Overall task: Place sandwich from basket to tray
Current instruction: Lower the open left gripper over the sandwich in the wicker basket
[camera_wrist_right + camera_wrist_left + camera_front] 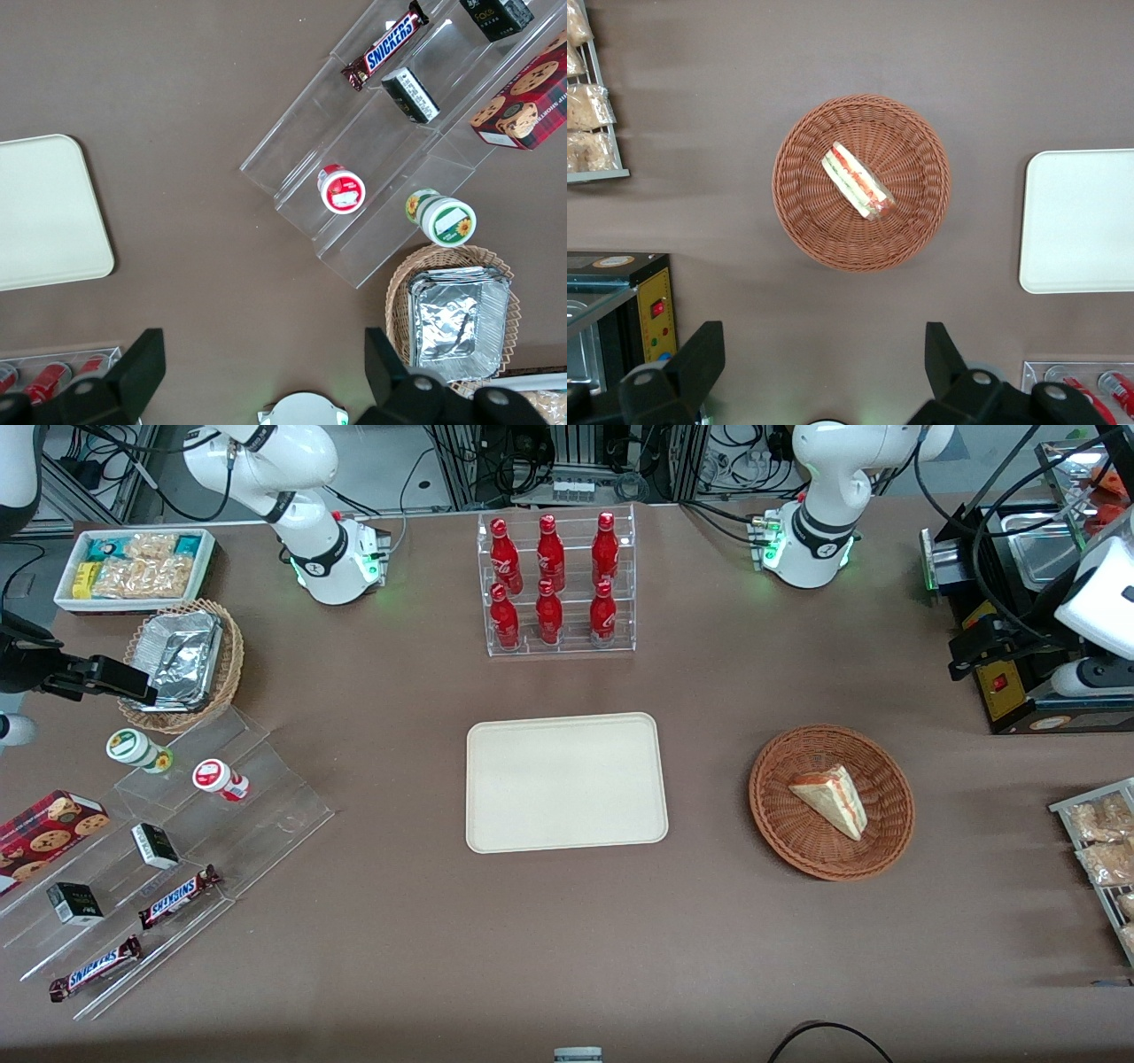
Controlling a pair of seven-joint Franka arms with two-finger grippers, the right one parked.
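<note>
Nothing grabbed yet. Sandwich lying cut side up in the middle of the reddish-brown basket, toward the working arm's end of the surface. Tray bare, beside the basket toward the parked arm's end, with a strip of brown surface between them.

Gripper up high, fingers spread wide and holding nothing, with the basket well below. Seen from the wrist camera, not quite centred over the wedge: sandwich a bit ahead of the midpoint between the fingers, so probably a short shift plus a straight drop.

Key bit: long axis of the wedge runs diagonal to the line between the fingers, filling edge showing red and green. Likely needs a wrist twist so the fingers close across the narrow width, not the length.
</note>
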